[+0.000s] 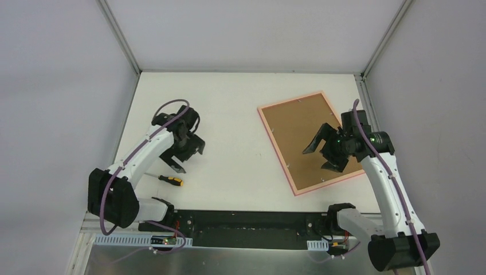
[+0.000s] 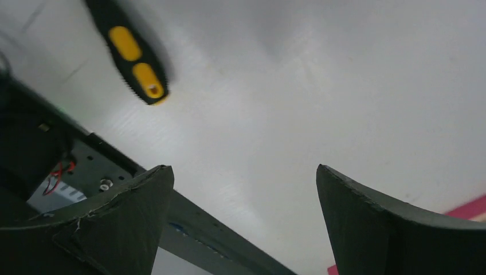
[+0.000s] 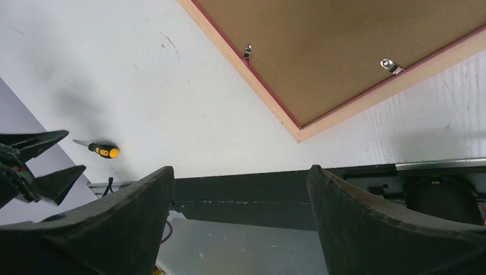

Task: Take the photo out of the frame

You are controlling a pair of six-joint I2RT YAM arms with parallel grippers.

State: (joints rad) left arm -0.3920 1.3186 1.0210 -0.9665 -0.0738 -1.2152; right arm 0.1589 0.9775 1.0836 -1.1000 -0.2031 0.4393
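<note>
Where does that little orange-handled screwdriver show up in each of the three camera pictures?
Top external: the screwdriver lies at lower left, small.
Left wrist: the screwdriver is at upper left, close up and blurred.
Right wrist: the screwdriver is tiny, at the left, just below the middle.
Shared landmark: the pink frame, right of centre from above, a sliver at lower right for the left wrist, top right for the right wrist.

Frame [image 3: 259, 86] face-down, brown backing [image 3: 355, 46] up; right gripper [image 3: 239, 172] jaws spread, empty; screwdriver [image 3: 106, 150] far left.
</note>
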